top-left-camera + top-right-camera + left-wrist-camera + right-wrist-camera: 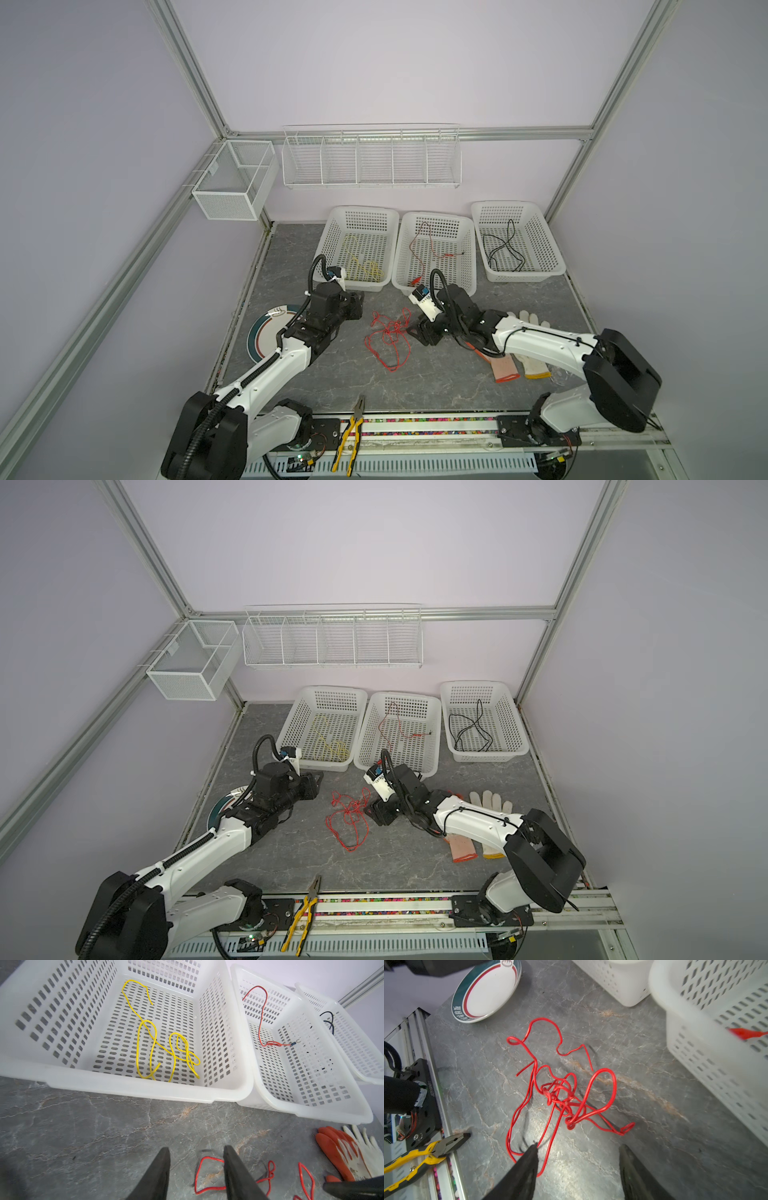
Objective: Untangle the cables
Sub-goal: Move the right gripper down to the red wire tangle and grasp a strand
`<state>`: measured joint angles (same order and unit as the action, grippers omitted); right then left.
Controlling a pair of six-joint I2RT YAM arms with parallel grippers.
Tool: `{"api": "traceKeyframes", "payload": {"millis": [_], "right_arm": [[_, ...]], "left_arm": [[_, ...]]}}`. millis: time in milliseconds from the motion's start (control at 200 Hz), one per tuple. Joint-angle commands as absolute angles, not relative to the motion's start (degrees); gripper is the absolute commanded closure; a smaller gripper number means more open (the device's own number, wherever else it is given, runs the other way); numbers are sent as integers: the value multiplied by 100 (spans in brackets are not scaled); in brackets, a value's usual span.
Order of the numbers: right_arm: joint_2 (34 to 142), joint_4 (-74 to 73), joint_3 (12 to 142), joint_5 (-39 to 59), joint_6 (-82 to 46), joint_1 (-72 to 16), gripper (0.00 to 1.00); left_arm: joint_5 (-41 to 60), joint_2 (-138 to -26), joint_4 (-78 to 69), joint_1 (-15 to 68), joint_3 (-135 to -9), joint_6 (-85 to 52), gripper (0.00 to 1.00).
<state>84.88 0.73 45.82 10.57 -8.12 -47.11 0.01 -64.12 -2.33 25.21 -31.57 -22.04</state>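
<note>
Cables (546, 1093): knot core unclear (perhaps two)

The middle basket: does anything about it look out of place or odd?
Yes. A red clip sits up against the inside of the near rim of the middle basket, while the red cable lies inside on the floor.

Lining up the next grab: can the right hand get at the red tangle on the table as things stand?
Probably yes. The right hand hangs open right at the edge of the red tangle, which lies on bare table with nothing between them. The nearest basket stands off to one side.
</note>
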Motion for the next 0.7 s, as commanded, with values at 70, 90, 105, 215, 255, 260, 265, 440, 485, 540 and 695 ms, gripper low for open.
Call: {"api": "traceKeyframes", "payload": {"millis": [70,90,105,215,255,260,265,440,485,540,695], "right_arm": [[8980,-28,4579,1245,-1190,-4884,36],[9032,-52,4587,1260,-1208,-4910,36],[9069,-79,4588,1276,-1217,-4931,36],[9244,-238,4622,1315,-1296,-5041,42],[9295,-255,4655,1340,-1309,-5056,47],[9301,-255,4657,1342,-1309,-5055,48],[9304,-259,4666,1348,-1314,-5059,49],[9314,-198,4772,1227,-1286,-5072,86],[9266,-114,4809,1160,-1212,-5076,93],[9189,112,4895,1067,-1015,-5079,93],[8774,930,4997,543,-317,-5072,93]], "left_arm": [[-299,-6229,-369,2549,-3050,-2256,57],[-311,-6225,-365,2550,-3051,-2250,57],[-311,-6216,-361,2549,-3057,-2250,57],[-311,-6166,-346,2549,-3040,-2259,57],[-308,-6145,-326,2549,-3028,-2259,57],[-303,-6144,-326,2549,-3030,-2254,57],[-305,-6139,-321,2549,-3031,-2261,57],[-244,-6084,-169,2549,-3063,-2167,57],[-243,-6062,-128,2549,-3074,-2151,57],[-239,-6032,-100,2549,-3068,-2145,57],[-230,-5942,-58,2549,-3069,-2072,57]]}}
